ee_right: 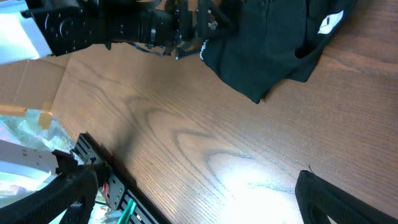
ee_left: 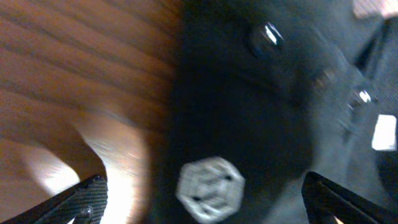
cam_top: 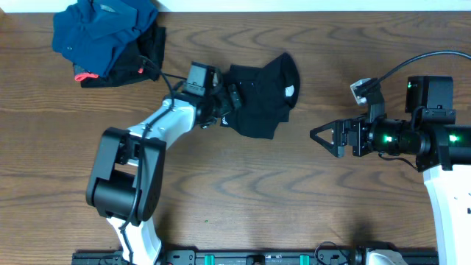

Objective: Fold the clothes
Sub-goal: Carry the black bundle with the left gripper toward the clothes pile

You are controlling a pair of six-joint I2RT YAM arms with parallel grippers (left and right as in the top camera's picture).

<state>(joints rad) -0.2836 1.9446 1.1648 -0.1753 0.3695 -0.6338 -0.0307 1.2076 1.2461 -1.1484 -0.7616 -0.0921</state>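
Black garment (cam_top: 259, 103) folded over and lying mostly flat on the wooden table (cam_top: 294, 199), around mid-table. Nearest, on the right: right gripper (cam_top: 324, 136) with jaws spread wide, holding nothing, over bare wood well apart from the cloth. Farther in: left gripper (cam_top: 223, 110) at the garment's left edge, fingers (ee_left: 87, 196) wide apart over black fabric and a white hexagonal logo (ee_left: 210, 190), nothing pinched between them; contact with the cloth unclear. Farthest, top-left corner: dark blue garment (cam_top: 103, 29) piled on a small black piece (cam_top: 147, 51).
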